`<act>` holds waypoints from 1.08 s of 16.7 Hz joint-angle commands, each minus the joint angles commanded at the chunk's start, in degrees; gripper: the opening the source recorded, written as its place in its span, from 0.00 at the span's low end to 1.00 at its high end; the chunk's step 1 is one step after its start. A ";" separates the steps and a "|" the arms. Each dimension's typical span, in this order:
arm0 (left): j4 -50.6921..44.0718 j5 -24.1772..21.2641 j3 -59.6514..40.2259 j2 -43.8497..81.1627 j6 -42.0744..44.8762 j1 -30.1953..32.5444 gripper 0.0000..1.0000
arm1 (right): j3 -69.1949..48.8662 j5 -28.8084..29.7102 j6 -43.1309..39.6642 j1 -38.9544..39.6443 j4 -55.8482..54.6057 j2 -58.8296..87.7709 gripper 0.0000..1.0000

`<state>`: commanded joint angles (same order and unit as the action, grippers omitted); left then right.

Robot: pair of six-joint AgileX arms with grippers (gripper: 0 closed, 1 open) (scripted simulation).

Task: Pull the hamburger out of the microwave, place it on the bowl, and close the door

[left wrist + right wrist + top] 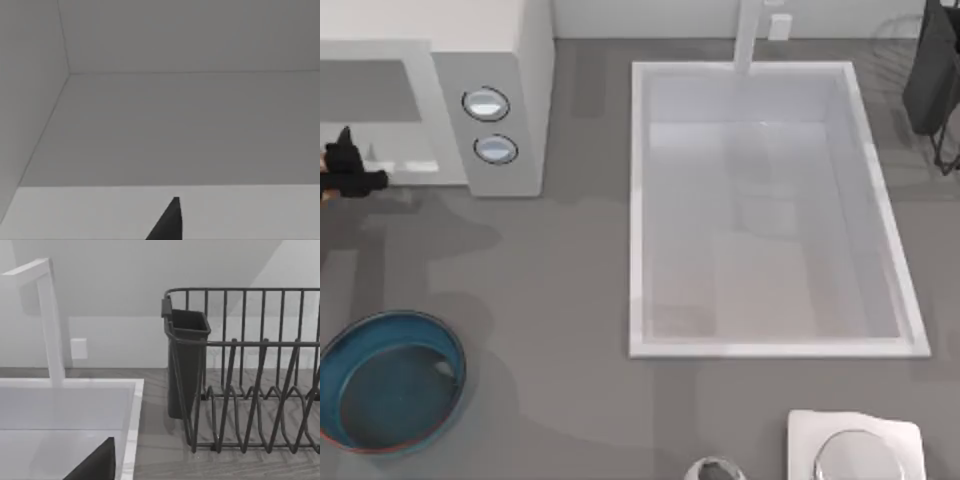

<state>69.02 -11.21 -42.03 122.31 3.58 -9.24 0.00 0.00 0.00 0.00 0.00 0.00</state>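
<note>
- My left claw (345, 170) is closest to the lens in the left wrist view, as one dark tip at the picture's edge. It looks into a plain pale grey cavity with bare walls and floor. I cannot tell how far this claw is open, and I see nothing in its hold.
- In the right wrist view a dark wedge of my right claw (95, 465) hangs over the sink's corner. I cannot tell its opening either.
- The wide white rectangular sink (765, 215) takes up the middle of the table, with a white angular faucet (750, 35) at its far edge.
- The boxy white-grey microwave (505, 50) stands at the far left, and my left claw is at its front, left of the control panel.
- The dark wire dish rack (250, 390) with its black cutlery cup (186, 360) stands right of the sink.
- The round dark teal-blue bowl (340, 345) with a thin reddish rim sits at the near left, well apart from the microwave.
- A white square plate (805, 430) carrying a silver disc lies at the near right.
- Two round silver-blue knobs (485, 104) sit one above the other on the microwave's panel.
</note>
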 joint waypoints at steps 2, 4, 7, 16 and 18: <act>-5.62 0.06 -0.06 -5.43 0.03 -0.02 0.00 | 0.00 0.00 0.00 0.00 0.00 0.00 1.00; -10.81 0.11 -0.20 -10.47 0.06 -0.04 0.00 | 0.00 0.00 0.00 0.00 0.00 0.00 1.00; -14.94 0.15 -0.30 -14.56 0.09 -0.06 0.00 | 0.00 0.00 0.00 0.00 0.00 0.00 1.00; -20.47 2.27 -3.02 -14.84 -5.41 1.92 0.00 | 0.00 0.00 0.00 0.00 0.00 0.00 1.00; -26.81 4.55 -5.95 -15.03 -12.00 4.06 0.00 | 0.00 0.00 0.00 0.00 0.00 0.00 1.00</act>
<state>42.21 -6.66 -47.98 107.27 -8.42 -5.17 0.00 0.00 0.00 0.00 0.00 0.00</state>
